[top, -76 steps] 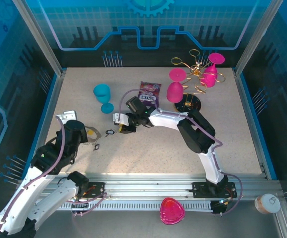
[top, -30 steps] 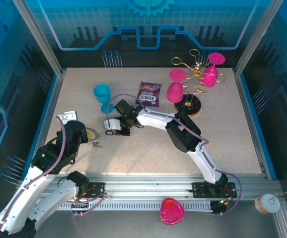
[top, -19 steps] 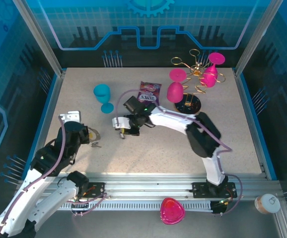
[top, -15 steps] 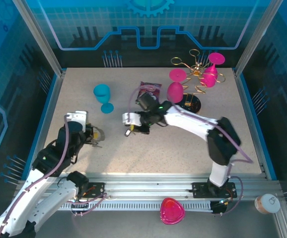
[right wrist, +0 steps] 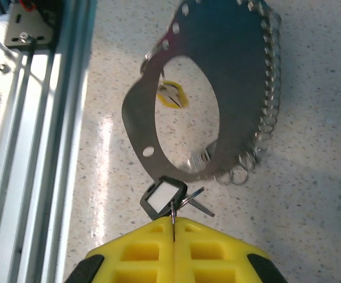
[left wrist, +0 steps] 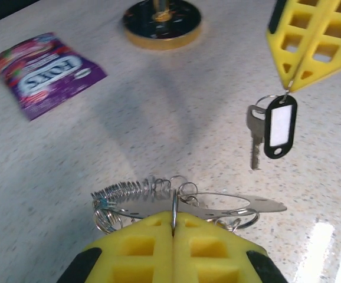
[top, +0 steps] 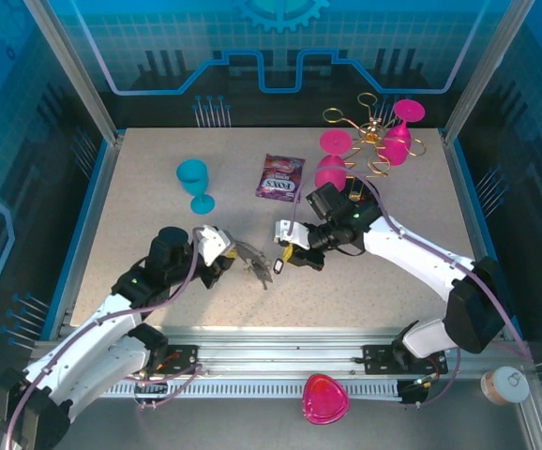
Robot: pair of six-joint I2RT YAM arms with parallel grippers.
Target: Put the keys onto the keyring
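Here the left gripper [left wrist: 173, 219] pinches the keyring [left wrist: 247, 203]; the right gripper [right wrist: 173, 223] pinches a key [right wrist: 163, 196], seemingly just beside it.

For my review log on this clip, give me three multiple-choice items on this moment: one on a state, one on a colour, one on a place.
1. The left gripper is:
A open
B shut on the keyring
C shut on nothing

2. The key hanging from the right gripper has a tag framed in:
A red
B black
C green

3. The purple packet is:
A flat on the table
B between the right gripper's fingers
C threaded on the keyring

Answers:
1 B, its yellow fingers meet on the ring's edge.
2 B, a black frame surrounds the pale insert.
3 A, it lies on the speckled top beyond both grippers.
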